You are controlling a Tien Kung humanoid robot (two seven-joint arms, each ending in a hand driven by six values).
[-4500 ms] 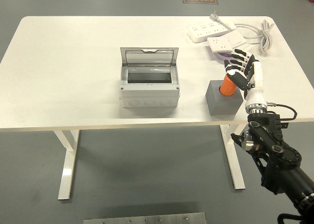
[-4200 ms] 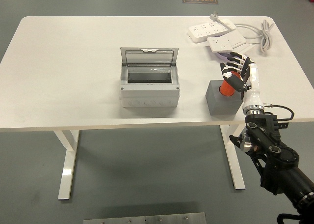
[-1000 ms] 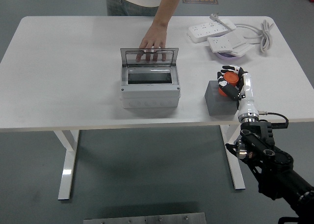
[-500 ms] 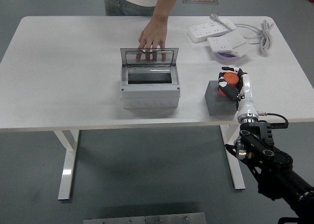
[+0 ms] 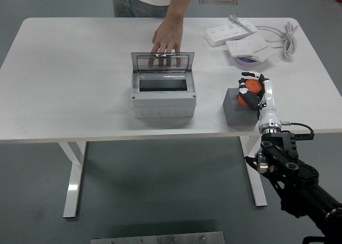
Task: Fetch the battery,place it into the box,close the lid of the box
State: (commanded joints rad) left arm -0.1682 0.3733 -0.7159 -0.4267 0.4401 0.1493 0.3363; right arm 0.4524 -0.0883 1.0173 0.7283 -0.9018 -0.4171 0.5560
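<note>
Not yet lifted, the orange battery (image 5: 249, 89) now sits in the curled fingers (image 5: 245, 92) of the right hand (image 5: 253, 92), still standing in the grey holder block (image 5: 239, 111), and a person's hand (image 5: 166, 39) has come to the far side of the box. The battery's orange end faces up toward the camera, so its long axis looks close to upright. The fingers are closed around it, holding it firmly by my reading.

The grey box (image 5: 163, 97) lies well to the fingers' left on the bench (image 5: 69, 73), its cavity open. The clear lid (image 5: 163, 61) stands up at the far edge, and the person's fingertips are behind it, seen through it. Only the right arm is in view, so the carry leftward falls to it.
</note>
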